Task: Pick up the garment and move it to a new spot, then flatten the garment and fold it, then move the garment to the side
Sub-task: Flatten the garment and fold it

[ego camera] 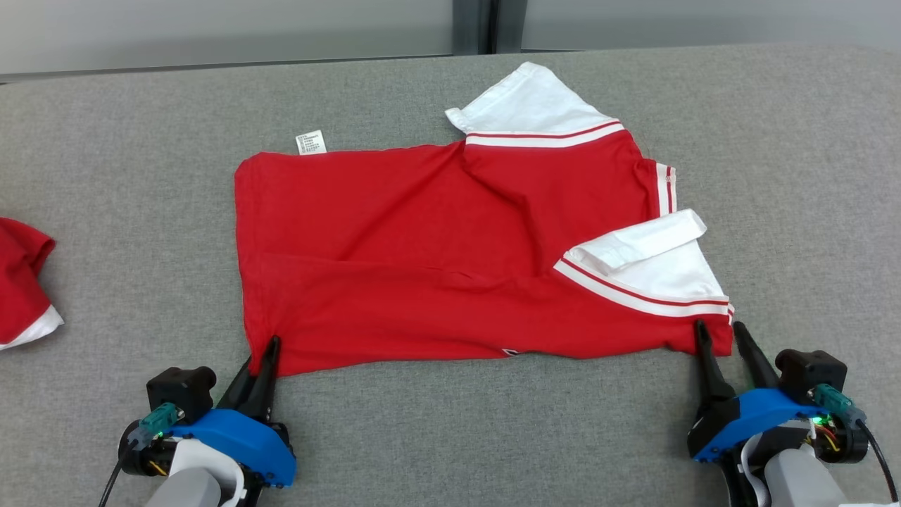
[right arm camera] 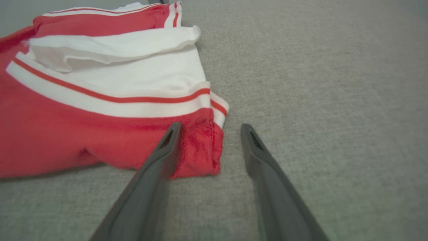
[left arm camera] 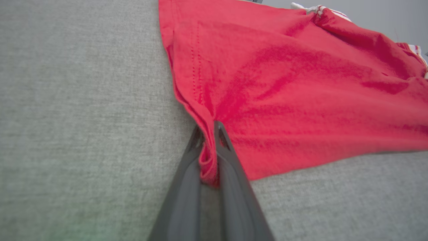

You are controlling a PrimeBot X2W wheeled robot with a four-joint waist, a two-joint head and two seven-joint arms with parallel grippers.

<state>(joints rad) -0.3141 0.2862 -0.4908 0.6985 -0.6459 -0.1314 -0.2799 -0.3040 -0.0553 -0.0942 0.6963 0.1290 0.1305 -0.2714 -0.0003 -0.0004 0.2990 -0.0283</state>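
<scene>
Across the grey fabric tabletop point(ego camera: 141, 211) lies the garment point(ego camera: 394, 246), wall point(ego camera: 211, 28) behind.

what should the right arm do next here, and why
Probably close the right jaws. They stand open astride the near right corner of the red garment, one over the cloth, the other on the grey surface, while the left jaws are shut on the near left corner.
</scene>
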